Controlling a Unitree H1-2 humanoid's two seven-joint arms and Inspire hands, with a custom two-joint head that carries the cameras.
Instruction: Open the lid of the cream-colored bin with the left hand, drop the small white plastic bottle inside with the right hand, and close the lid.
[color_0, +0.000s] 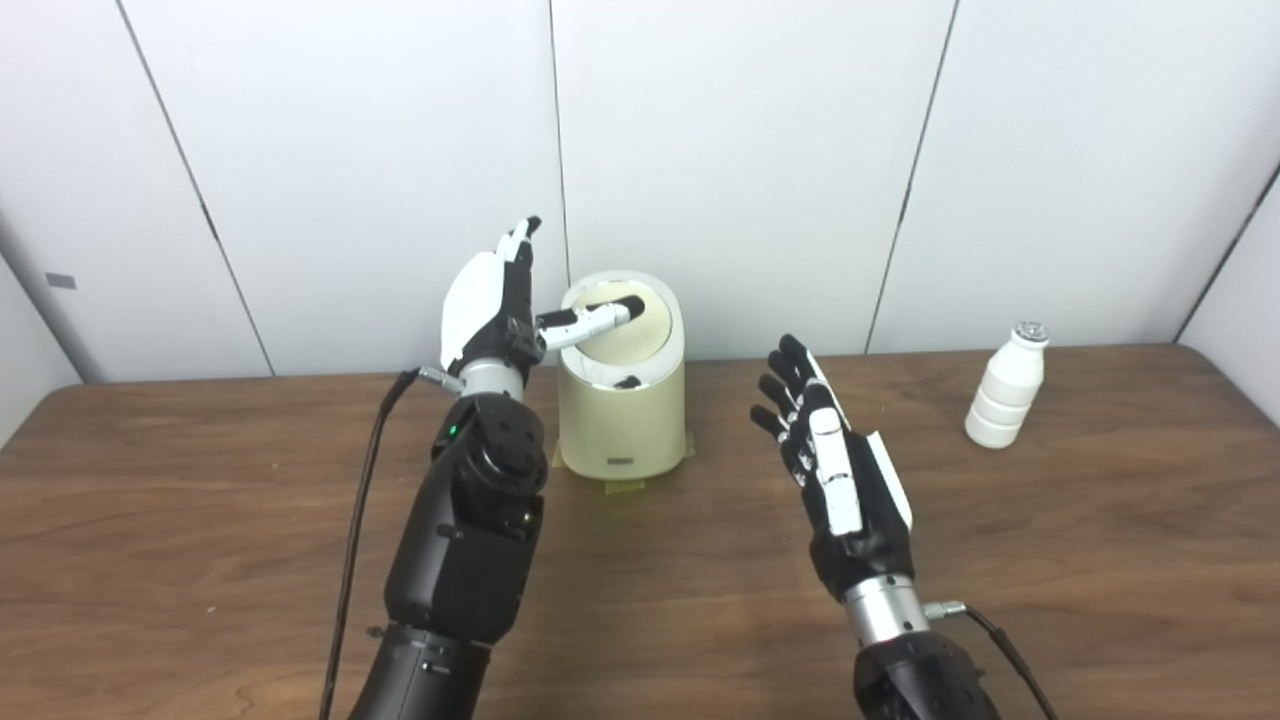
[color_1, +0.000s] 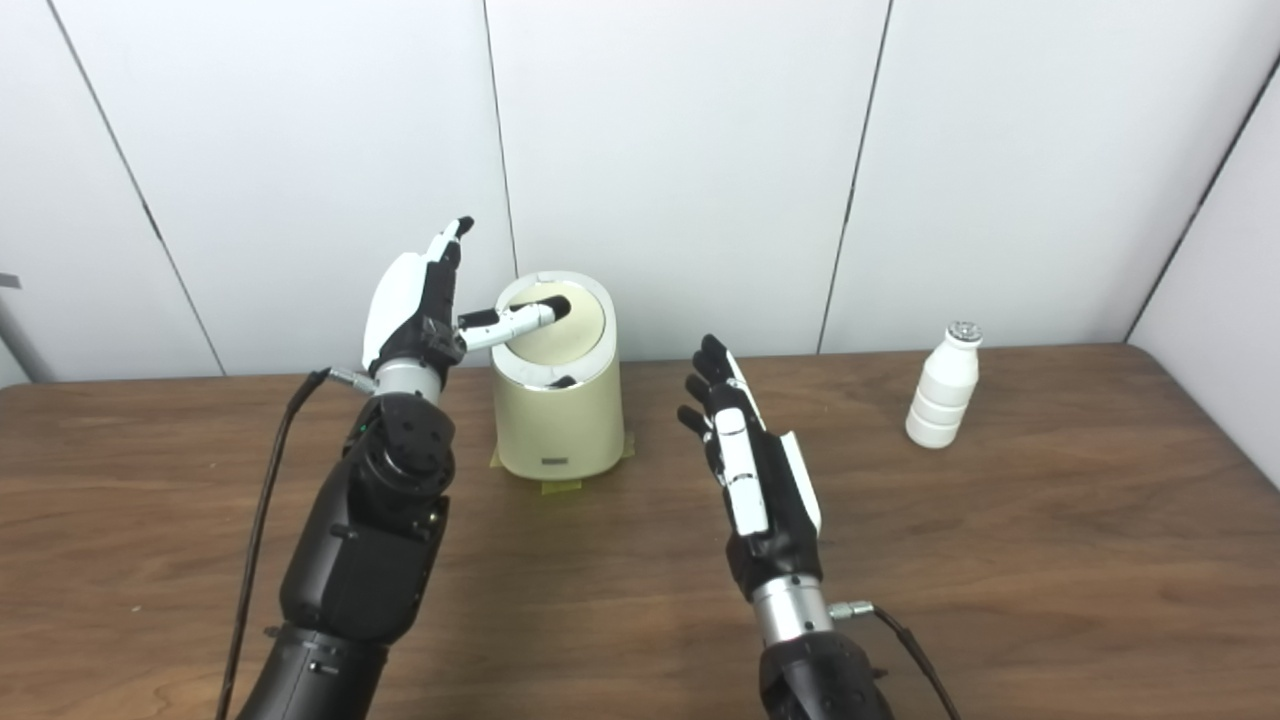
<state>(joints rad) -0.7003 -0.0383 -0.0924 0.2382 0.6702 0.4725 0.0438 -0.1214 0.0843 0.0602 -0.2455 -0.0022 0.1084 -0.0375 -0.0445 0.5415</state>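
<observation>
Bin (color_0: 622, 420) is standing just left of the frame's centre, on the far part of the wooden bench (color_0: 1100, 560), with bits of yellow tape showing at its base. Its lid (color_0: 628, 335) is sitting tilted toward the camera, and a dark reflection is showing at its near rim. The left robot hand (color_0: 500, 310) is hovering at the bin's upper left, palm turned toward the bin, fingers (color_0: 520, 240) pointing up and straight, holding nothing; its thumb (color_0: 590, 320) is reaching sideways across the lid's top, though whether it is actually pressing the lid is hard to tell. The right robot hand (color_1: 750, 480) is floating above the bench at centre-right of the frame, wide and holding nothing, fingers stretched toward the wall. The bottle (color_1: 942, 398) is standing upright at the right of the frame near the wall, well apart from both robot hands and from the bin. A black cable (color_0: 360, 520) is hanging beside the left arm.
</observation>
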